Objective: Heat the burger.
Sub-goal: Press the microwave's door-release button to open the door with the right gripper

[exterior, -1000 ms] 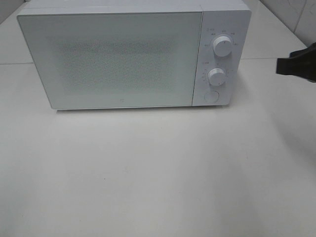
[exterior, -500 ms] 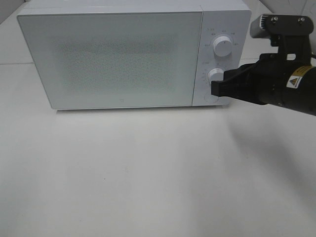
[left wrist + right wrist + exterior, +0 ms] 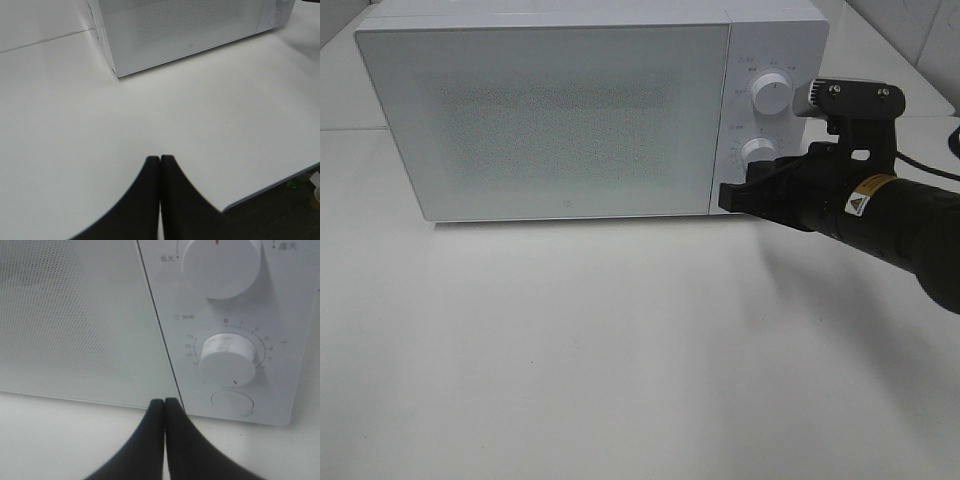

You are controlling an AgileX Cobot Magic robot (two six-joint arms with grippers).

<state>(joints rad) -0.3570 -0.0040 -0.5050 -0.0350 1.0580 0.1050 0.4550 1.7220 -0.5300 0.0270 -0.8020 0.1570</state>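
**A:** Well, where is the right gripper [image 3: 728, 197]?

**B:** Low at the right front of the white box-shaped microwave oven [image 3: 790, 40]. Its black fingers are pressed flat together with nothing between them. The tip sits by the seam between the shut, speckled glass door [image 3: 550, 120] and the control panel, close to the round white push button [image 3: 232, 402]. Whether it touches the oven, I cannot tell.

**A:** And the dials?

**B:** The upper round white knob [image 3: 771, 95] and the lower white timer knob [image 3: 227, 359] are both clear of the fingers.

**A:** The left gripper [image 3: 160, 160]?

**B:** Closed as well and empty, above the plain white tabletop [image 3: 75, 125], to the near left of the oven.

**A:** Where is the burger?

**B:** It cannot be seen in any view, and the door's window shows nothing behind it.
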